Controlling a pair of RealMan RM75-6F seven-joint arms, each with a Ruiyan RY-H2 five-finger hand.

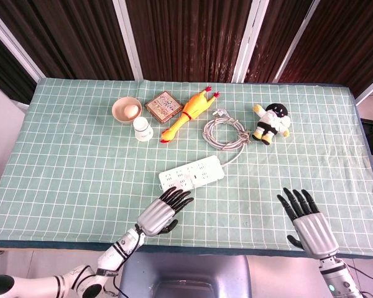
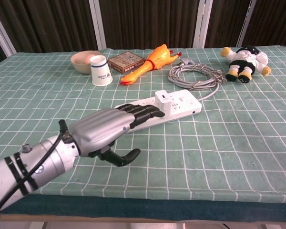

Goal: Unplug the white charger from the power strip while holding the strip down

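The white power strip [image 1: 191, 172] lies slanted in the middle of the green checked cloth, also visible in the chest view [image 2: 178, 107]. The white charger [image 2: 163, 99] stands plugged in near the strip's middle. My left hand [image 1: 165, 208] stretches flat toward the strip's left end, holding nothing. In the chest view this left hand [image 2: 109, 126] has its dark fingertips [image 2: 145, 112] over the strip's near end; whether they touch is unclear. My right hand [image 1: 308, 222] hovers open, fingers apart, near the front edge at the right, well away from the strip.
The strip's grey cable is coiled [image 1: 225, 133] behind it. A rubber chicken [image 1: 188, 115], small box [image 1: 165, 105], bowl with an egg [image 1: 127, 110] and paper cup [image 1: 143, 130] stand at back left. A plush doll [image 1: 272, 123] lies at back right.
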